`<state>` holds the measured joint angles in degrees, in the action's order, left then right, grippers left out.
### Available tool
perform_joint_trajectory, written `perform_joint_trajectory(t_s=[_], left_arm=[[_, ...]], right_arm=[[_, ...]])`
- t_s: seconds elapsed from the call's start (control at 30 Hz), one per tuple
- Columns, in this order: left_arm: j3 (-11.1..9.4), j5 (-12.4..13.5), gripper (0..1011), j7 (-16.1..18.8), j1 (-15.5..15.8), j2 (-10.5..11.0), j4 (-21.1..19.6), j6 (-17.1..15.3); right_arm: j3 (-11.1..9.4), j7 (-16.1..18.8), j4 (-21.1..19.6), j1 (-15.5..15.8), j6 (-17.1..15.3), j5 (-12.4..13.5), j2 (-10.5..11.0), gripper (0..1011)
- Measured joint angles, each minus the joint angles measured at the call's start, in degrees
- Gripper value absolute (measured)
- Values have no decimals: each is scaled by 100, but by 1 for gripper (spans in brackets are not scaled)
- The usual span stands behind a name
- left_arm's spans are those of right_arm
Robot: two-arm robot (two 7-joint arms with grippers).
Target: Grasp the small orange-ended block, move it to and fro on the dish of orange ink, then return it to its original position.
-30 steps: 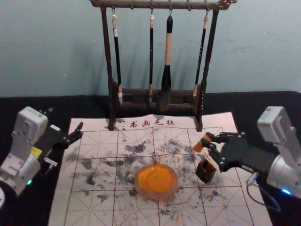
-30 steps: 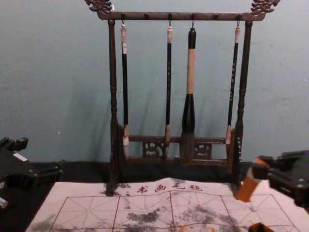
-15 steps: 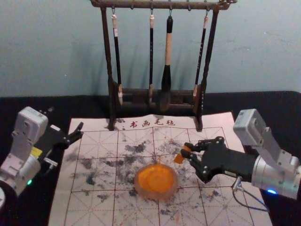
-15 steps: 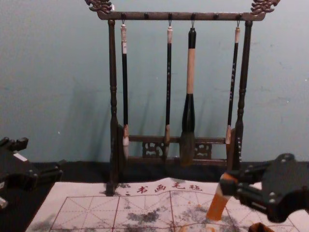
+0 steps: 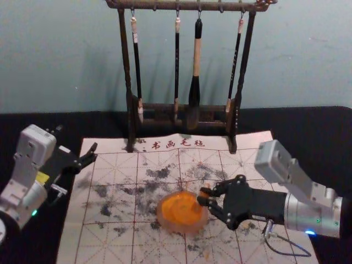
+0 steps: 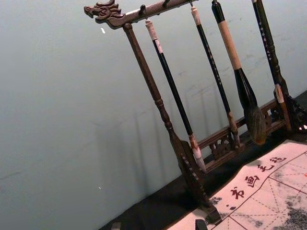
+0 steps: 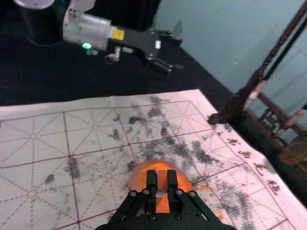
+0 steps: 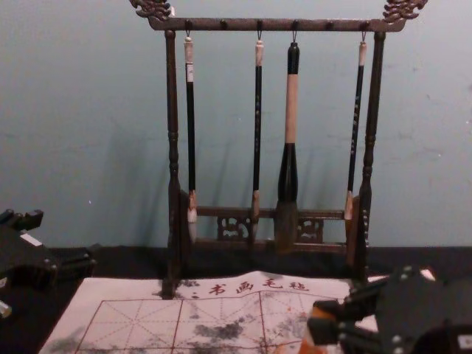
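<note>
My right gripper (image 5: 204, 197) is at the right edge of the orange ink dish (image 5: 175, 212) in the head view. In the right wrist view the same gripper (image 7: 163, 181) is shut on the small orange-ended block (image 7: 162, 180), its far end over the orange ink (image 7: 143, 180). The chest view shows the block (image 8: 313, 341) hanging down, slightly tilted, from the right gripper (image 8: 324, 324). Whether its lower end touches the ink I cannot tell. Parked at the left side of the mat is my left gripper (image 5: 92, 154), open.
Behind the mat (image 5: 115, 170) stands a dark wooden rack (image 5: 130, 124) with several hanging brushes, among them a thick one (image 5: 194, 82). The mat carries grey ink stains and a printed grid. The dark holder seen earlier is behind the right gripper.
My right gripper has carried the block leftward from beyond the dark holder to the dish's right edge, and lower. The left arm has stayed still.
</note>
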<state>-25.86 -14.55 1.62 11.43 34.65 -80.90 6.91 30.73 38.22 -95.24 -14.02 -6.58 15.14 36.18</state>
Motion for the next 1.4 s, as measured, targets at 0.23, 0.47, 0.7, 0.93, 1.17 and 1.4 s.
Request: perform_joint_trajectory(t_s=[0.23,0.47,0.7,0.93,1.17,1.4], left_arm=[[0,0,1001,0,0,0,0,0],[0,0,1001,0,0,0,0,0],[0,0,1001,0,0,0,0,0],[0,0,1001,0,0,0,0,0],[0,0,1001,0,0,0,0,0],[0,0,1001,0,0,0,0,0]], right_arm=[[254,98,124,-184,8,-112,-1,106],[418,137,313,-365,11,-164,-91,107],[542,147,559,-568,2,-224,-225,107],[602,72,824,-775,-29,-298,-374,106],[532,-21,947,-841,-96,-289,-413,106],[468,-16,849,-743,-141,-218,-274,106]])
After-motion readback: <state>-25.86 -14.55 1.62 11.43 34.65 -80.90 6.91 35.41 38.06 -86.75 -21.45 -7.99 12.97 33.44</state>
